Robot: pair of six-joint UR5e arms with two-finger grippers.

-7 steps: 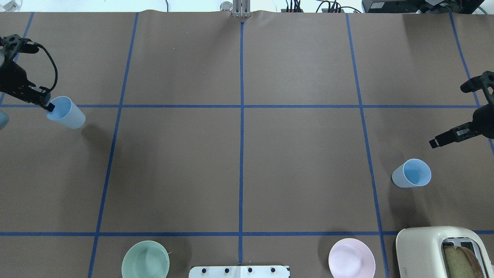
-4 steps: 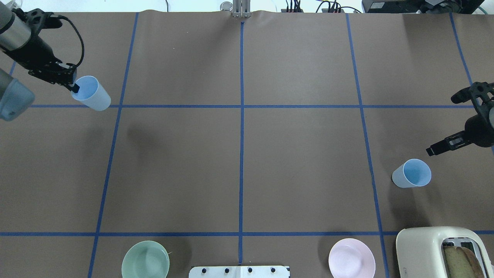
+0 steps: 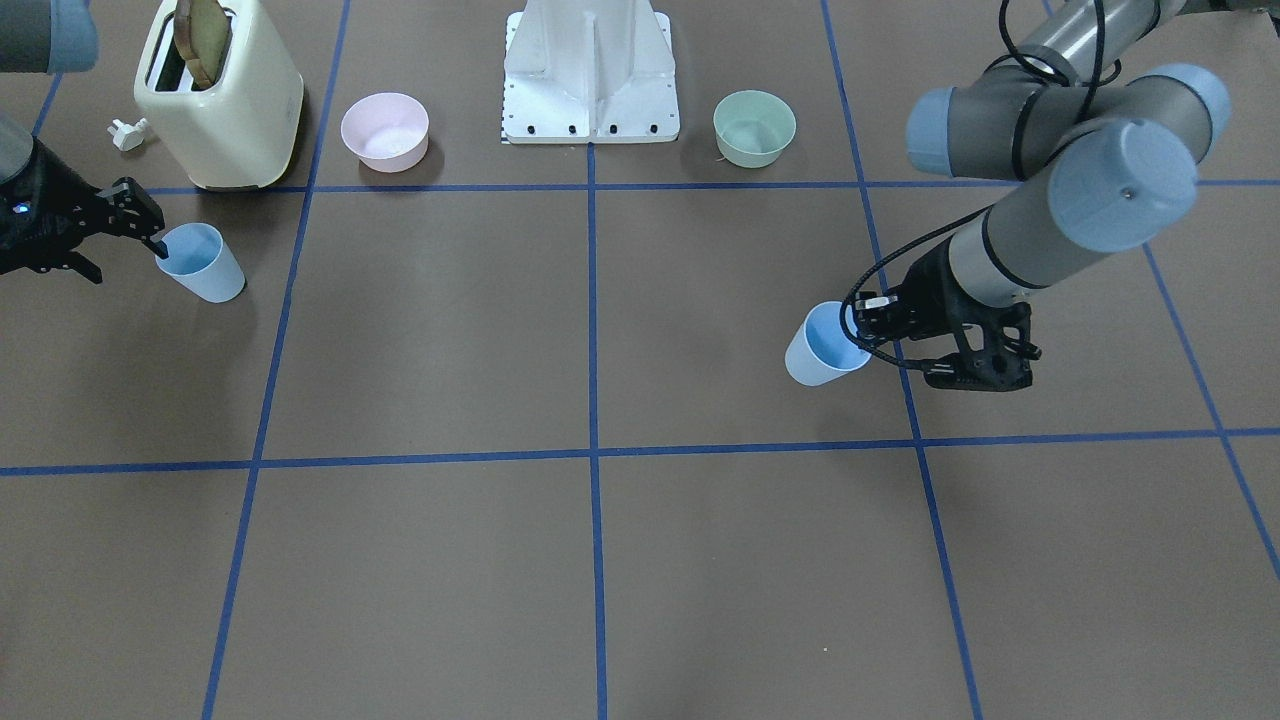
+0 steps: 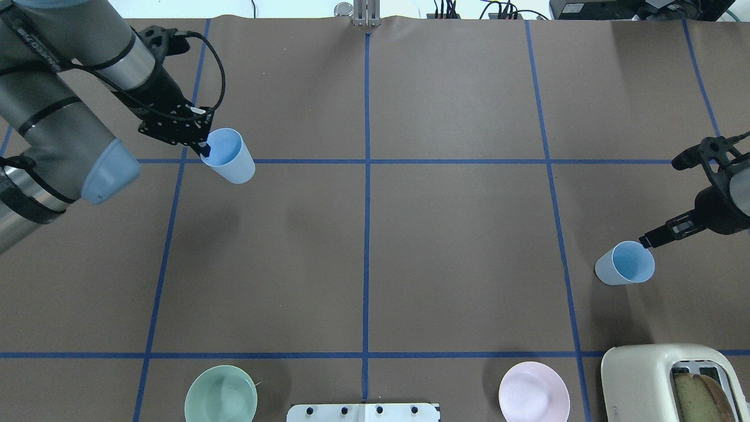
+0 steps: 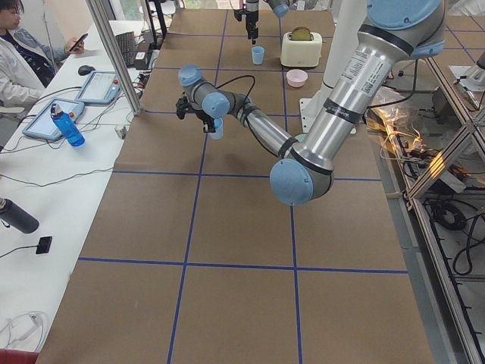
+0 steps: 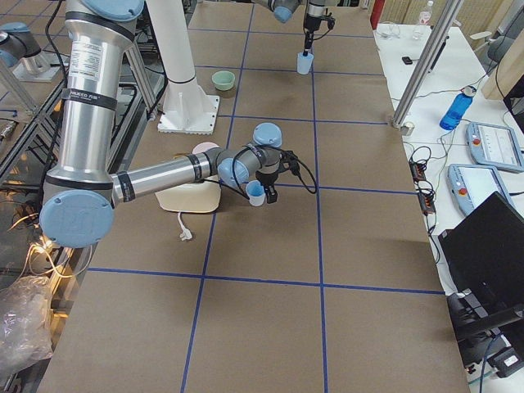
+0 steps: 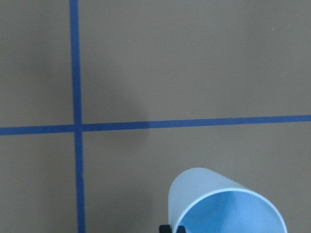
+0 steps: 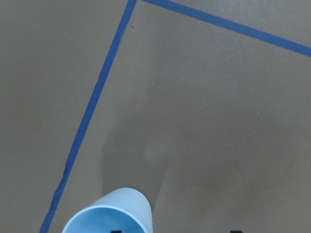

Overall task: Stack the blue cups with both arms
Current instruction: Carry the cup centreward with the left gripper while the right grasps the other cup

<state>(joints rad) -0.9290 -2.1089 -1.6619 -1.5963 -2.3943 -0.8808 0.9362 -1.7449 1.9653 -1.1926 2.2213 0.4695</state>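
My left gripper (image 4: pixel 206 149) is shut on the rim of one pale-blue cup (image 4: pixel 229 156) and holds it tilted above the table, left of centre. It shows in the front view (image 3: pixel 862 335) with the cup (image 3: pixel 820 347), and the left wrist view shows the cup's rim (image 7: pixel 226 208). The second blue cup (image 4: pixel 625 264) stands upright at the right. My right gripper (image 4: pixel 646 241) is open at its rim. In the right wrist view one fingertip is over the cup's inside (image 8: pixel 108 216) and the other is outside it. This cup also shows in the front view (image 3: pixel 202 263).
A cream toaster (image 4: pixel 668 381) with bread stands near the right cup. A pink bowl (image 4: pixel 533 398), a mint-green bowl (image 4: pixel 221 398) and the white pedestal (image 3: pixel 590 70) line the robot's edge. Blue tape lines grid the brown table (image 4: pixel 457 252).
My left arm has carried its cup to the right, toward the table's middle. My right gripper has moved down to the rim of the standing cup, which has not moved.
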